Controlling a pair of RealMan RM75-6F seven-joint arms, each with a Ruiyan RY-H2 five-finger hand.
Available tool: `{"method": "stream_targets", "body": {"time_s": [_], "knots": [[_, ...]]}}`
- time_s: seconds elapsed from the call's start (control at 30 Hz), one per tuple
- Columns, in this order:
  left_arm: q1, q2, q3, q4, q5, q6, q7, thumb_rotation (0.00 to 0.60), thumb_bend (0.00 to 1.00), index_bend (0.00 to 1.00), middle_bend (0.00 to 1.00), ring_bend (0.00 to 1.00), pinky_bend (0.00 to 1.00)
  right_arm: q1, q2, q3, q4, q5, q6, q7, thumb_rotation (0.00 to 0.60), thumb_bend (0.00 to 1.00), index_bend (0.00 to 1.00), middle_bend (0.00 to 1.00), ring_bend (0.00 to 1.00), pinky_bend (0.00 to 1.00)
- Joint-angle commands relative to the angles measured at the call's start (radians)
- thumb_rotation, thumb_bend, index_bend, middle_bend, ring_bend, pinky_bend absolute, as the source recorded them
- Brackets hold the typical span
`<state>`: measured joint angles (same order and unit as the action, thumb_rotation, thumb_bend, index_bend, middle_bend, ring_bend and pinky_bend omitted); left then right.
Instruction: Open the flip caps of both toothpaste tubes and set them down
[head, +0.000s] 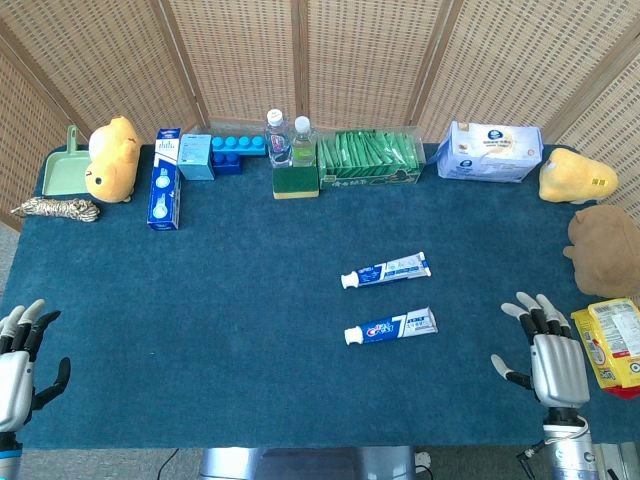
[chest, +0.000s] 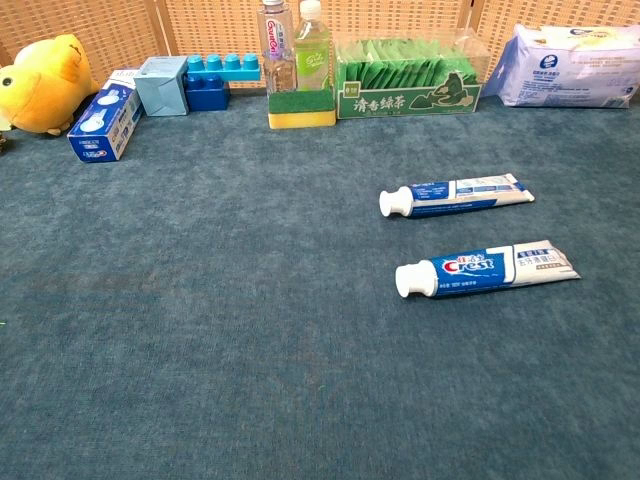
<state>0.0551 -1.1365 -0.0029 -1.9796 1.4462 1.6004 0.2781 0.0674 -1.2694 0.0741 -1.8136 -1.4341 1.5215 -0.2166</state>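
Observation:
Two toothpaste tubes lie flat on the blue mat, right of centre, white caps pointing left and closed. The far tube (head: 386, 270) (chest: 455, 194) is white and blue. The near tube (head: 391, 326) (chest: 487, 267) is blue with a Crest logo. My left hand (head: 18, 364) hovers at the near left corner, fingers apart and holding nothing. My right hand (head: 548, 357) hovers near the front right edge, fingers spread and empty, well right of the near tube. Neither hand appears in the chest view.
Along the back stand a light bulb box (head: 165, 192), blue blocks (head: 236, 151), two bottles (head: 290, 140) behind a sponge, a green tea box (head: 370, 158) and a tissue pack (head: 490, 152). Plush toys (head: 112, 158) (head: 605, 240) and a snack pack (head: 615, 345) sit at the sides.

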Motion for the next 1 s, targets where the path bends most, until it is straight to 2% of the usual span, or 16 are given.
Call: {"method": "stream_targets", "body": {"time_s": [0.03,0.43,0.7,0.9,1.0], "knots": [[-0.003,0.001,0.000,-0.002,-0.004,-0.009,-0.007,0.600,0.42,0.16,0.08,0.02,0.05,0.001,0.003,0.001,-0.002,0.001,-0.004,0.004,0.600,0.21,0.25,0.17,0.07,0.15],[0.006,0.022,-0.002,-0.012,0.025,0.013,-0.020,0.600,0.42,0.15,0.08,0.02,0.05,-0.004,0.018,-0.007,-0.001,-0.019,-0.012,0.049,0.600,0.22,0.24,0.17,0.07,0.16],[-0.011,0.078,-0.012,-0.028,0.029,-0.014,-0.078,0.600,0.42,0.15,0.08,0.02,0.06,0.040,0.102,-0.017,-0.031,-0.047,-0.103,0.125,0.600,0.23,0.23,0.18,0.07,0.18],[-0.037,0.087,-0.029,-0.043,0.019,-0.047,-0.110,0.600,0.42,0.15,0.08,0.02,0.06,0.103,0.098,-0.005,-0.049,-0.049,-0.194,0.123,0.600,0.22,0.23,0.18,0.07,0.18],[-0.060,0.089,-0.043,-0.046,0.013,-0.071,-0.107,0.600,0.42,0.15,0.08,0.02,0.06,0.157,0.088,0.008,-0.060,-0.028,-0.274,0.090,0.600,0.22,0.23,0.18,0.07,0.18]]}}
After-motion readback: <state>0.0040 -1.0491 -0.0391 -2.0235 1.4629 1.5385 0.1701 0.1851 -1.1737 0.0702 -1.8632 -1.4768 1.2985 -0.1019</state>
